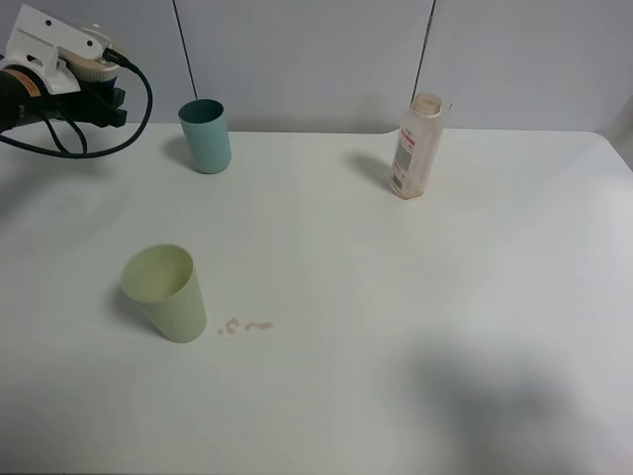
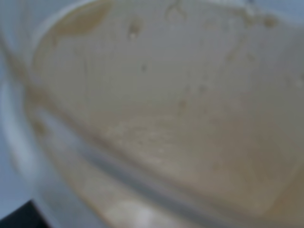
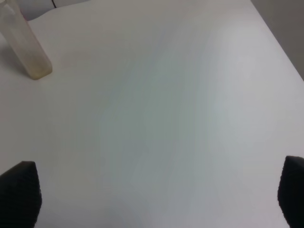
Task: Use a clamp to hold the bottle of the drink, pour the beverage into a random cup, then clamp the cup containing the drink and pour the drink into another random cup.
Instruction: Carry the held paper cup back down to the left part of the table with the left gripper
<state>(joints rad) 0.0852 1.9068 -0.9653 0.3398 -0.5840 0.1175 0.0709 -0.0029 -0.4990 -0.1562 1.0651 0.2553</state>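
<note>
The bottle (image 1: 417,146) stands upright at the back right of the table (image 1: 396,297), looking drained, and shows again as the bottle (image 3: 26,47) in the right wrist view. The teal cup (image 1: 205,136) stands at the back left; I cannot see what is in it. My left gripper (image 1: 97,77) hovers left of it at the table's far corner, shut on the short cup (image 1: 91,61). That cup's clear wall (image 2: 161,118) fills the left wrist view, streaked with pale brown beverage film. My right gripper (image 3: 156,194) is open over bare table, outside the exterior view.
A pale yellow-green cup (image 1: 166,293) stands at the front left, with a few small brown drops (image 1: 245,326) on the table beside it. A black cable (image 1: 138,99) loops from the left arm. The right arm casts a shadow (image 1: 495,396) at the front right.
</note>
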